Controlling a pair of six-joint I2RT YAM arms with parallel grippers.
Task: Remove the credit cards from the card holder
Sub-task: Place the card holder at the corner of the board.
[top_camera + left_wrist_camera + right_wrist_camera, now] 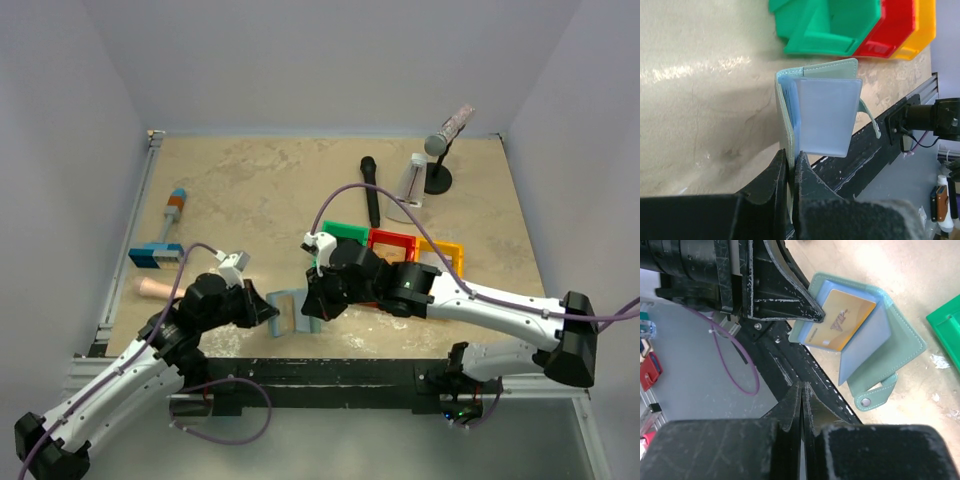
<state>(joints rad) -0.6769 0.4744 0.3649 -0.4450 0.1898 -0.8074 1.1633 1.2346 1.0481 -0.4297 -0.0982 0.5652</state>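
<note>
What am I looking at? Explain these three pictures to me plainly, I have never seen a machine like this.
Two robot arms are bolted to a table. One picture looks down from above; the other two come from cameras on each wrist. The left arm has its jaws shut on a pale grey-blue card holder, holding it open. An orange card sits in a clear sleeve inside. The right arm has its jaws shut, empty, close beside it. Green, red and yellow bins stand behind.

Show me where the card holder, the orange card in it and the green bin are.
card holder [906, 339]: right wrist view, on its green outer cover.
orange card [847, 320]: right wrist view, middle of its face.
green bin [820, 46]: left wrist view, on its lower rim.
</note>
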